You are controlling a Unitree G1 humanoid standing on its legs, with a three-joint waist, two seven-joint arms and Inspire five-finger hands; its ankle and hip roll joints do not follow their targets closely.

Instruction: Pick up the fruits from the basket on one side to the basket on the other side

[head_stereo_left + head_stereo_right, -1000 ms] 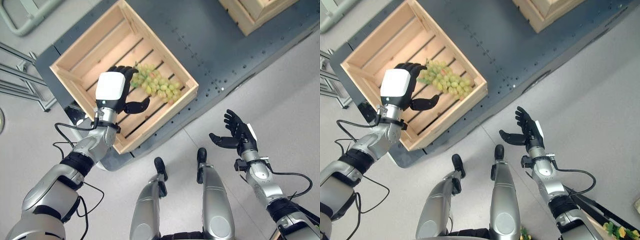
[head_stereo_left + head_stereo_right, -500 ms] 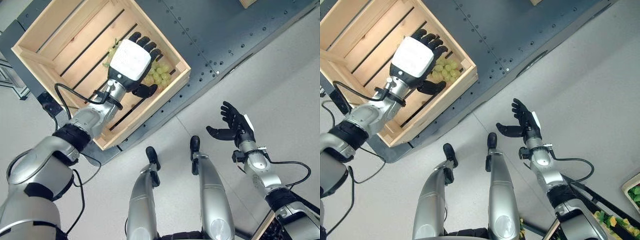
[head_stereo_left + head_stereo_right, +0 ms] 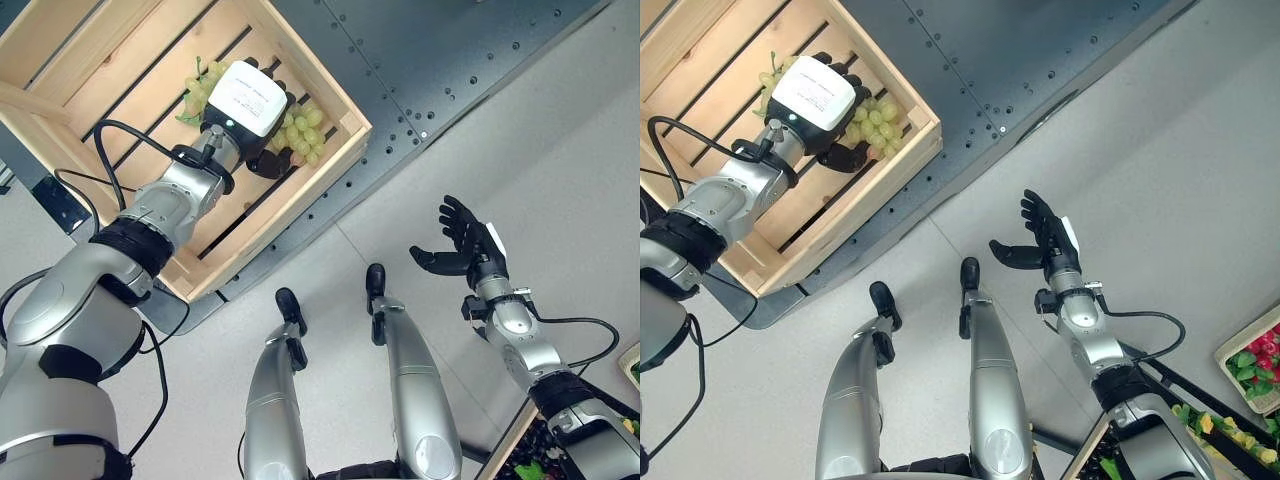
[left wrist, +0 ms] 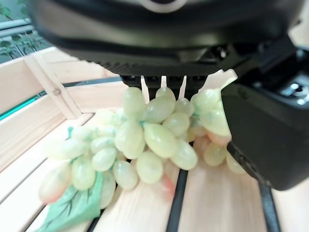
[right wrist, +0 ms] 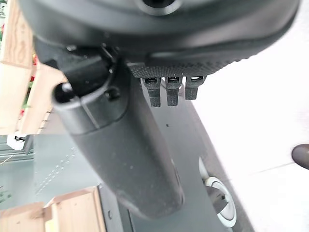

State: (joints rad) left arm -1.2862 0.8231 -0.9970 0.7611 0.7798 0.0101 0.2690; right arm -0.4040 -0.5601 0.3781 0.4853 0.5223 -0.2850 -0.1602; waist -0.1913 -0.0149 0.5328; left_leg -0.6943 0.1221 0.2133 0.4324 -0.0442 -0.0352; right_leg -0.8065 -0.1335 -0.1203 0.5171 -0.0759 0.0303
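Left hand on the grape bunch inside the wooden crate; right hand idle.

My left hand reaches down into the wooden crate, with its fingers and thumb open over the bunch of green grapes. The bunch lies on the crate's slatted floor near the corner, with a green leaf at one end. The crate sits on a dark platform. My right hand hangs over the grey floor, well apart from the crate, fingers spread and relaxed, grasping nothing.
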